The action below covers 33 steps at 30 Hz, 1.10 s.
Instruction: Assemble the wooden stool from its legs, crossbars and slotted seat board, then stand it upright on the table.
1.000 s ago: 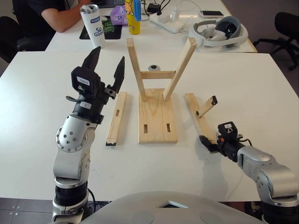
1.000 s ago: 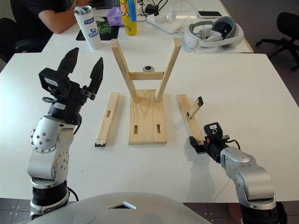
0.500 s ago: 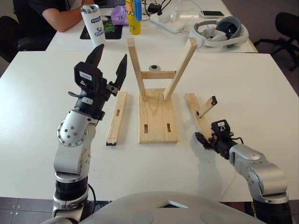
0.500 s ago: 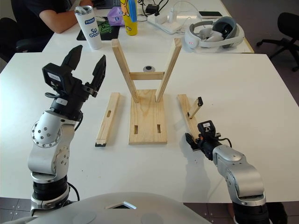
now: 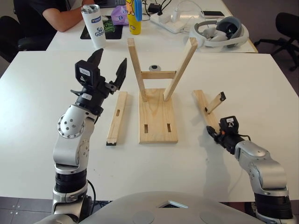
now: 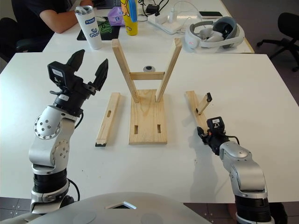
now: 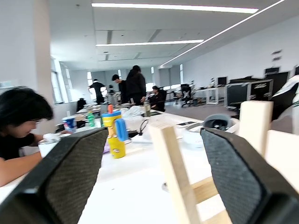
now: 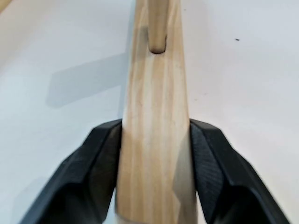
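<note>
The slotted seat board (image 5: pixel 158 117) lies flat at the table's middle. Two legs (image 5: pixel 136 70) (image 5: pixel 180 69) joined by a crossbar (image 5: pixel 157 74) stand slanted in its far slots. A loose leg (image 5: pixel 117 116) lies to the board's left. To its right lies another leg (image 5: pixel 204 107) with a crossbar (image 5: pixel 215 102) sticking up from it. My right gripper (image 5: pixel 216 134) is shut on that leg's near end (image 8: pixel 156 116), its fingers (image 8: pixel 100 172) on both sides. My left gripper (image 5: pixel 112 56) hangs open above the table, left of the upright legs (image 7: pixel 175 172).
A round grommet (image 5: pixel 155 67) sits in the table behind the upright legs. The table behind holds a tumbler (image 5: pixel 93 25), a yellow bottle (image 5: pixel 134 16) and a headset (image 5: pixel 219 30). Bare tabletop lies to the far left and along the front edge.
My right gripper has drawn the leg with the crossbar to the right, away from the seat board. My left gripper has shifted slightly farther from me, still open.
</note>
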### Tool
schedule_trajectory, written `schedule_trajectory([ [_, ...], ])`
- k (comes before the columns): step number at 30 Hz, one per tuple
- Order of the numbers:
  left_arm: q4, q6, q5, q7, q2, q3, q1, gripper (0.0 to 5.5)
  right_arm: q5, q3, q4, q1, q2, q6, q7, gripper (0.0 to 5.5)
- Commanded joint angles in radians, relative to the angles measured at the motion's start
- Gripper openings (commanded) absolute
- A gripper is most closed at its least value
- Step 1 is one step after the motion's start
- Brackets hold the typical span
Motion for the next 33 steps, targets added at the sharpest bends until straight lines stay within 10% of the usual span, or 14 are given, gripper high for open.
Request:
schedule_trajectory([
  [1,-0.006,0.058,-0.163,-0.023,-0.029,0.036,-0.041,4.31,0.062,-0.134,0.108,-0.155,0.040,-0.078,-0.009,2.07],
  [14,0.182,0.390,-1.084,0.025,0.071,0.280,-0.319,5.32,0.685,-0.325,0.208,-0.731,-0.001,0.054,0.220,2.07],
  [33,0.246,0.564,-1.274,-0.022,0.262,0.224,-0.365,5.32,1.019,-0.149,0.156,-0.705,-0.293,0.400,0.612,2.07],
])
